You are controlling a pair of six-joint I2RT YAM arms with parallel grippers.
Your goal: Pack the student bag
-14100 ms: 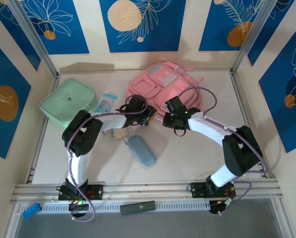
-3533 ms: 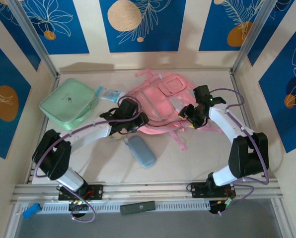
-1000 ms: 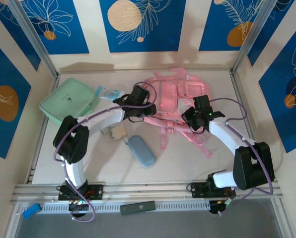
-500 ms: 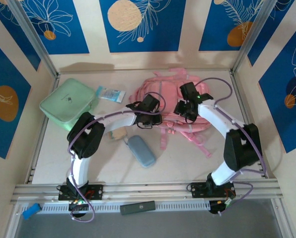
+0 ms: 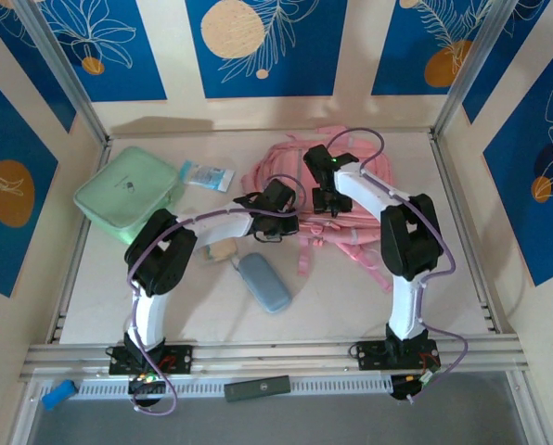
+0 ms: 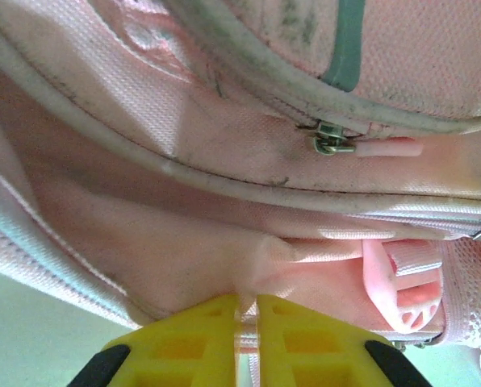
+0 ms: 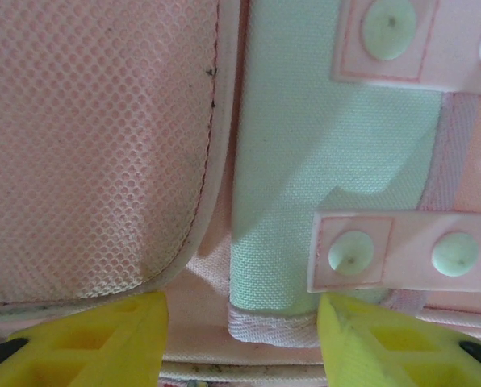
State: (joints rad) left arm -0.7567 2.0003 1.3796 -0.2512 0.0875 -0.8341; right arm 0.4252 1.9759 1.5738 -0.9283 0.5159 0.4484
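Right claw [image 7: 240, 322]: a second ago it sits partly closed at the lower right edge of the student bag [image 5: 351, 167]. Now it is released, yellow fingers well apart, over the bag's front panel at frame centre. Contact with the fabric: cannot tell.

Left claw [image 6: 247, 305]: has stayed at the bag's lower left edge and clamped down. It is now grasping a fold of pink fabric.

Bag lies upper centre-right on the surface [image 5: 351, 297], shaped about the same as a second ago, straps trailing toward the bottom of the frame.

Judgement: grip has passed from right to left. Left pins the bag while right goes looking for an opening. Packing proper not begun.

Containers:
- Bag: the zip pull [image 6: 331, 145] sits against a closed seam. No opening visible, contents not visible.
- Mint green case [image 5: 128, 193], upper left: closed, well apart from the bag.
- Blue-grey pouch [image 5: 264, 281], below the bag: closed.
- Small packet [image 5: 208, 176]: loose between case and bag.
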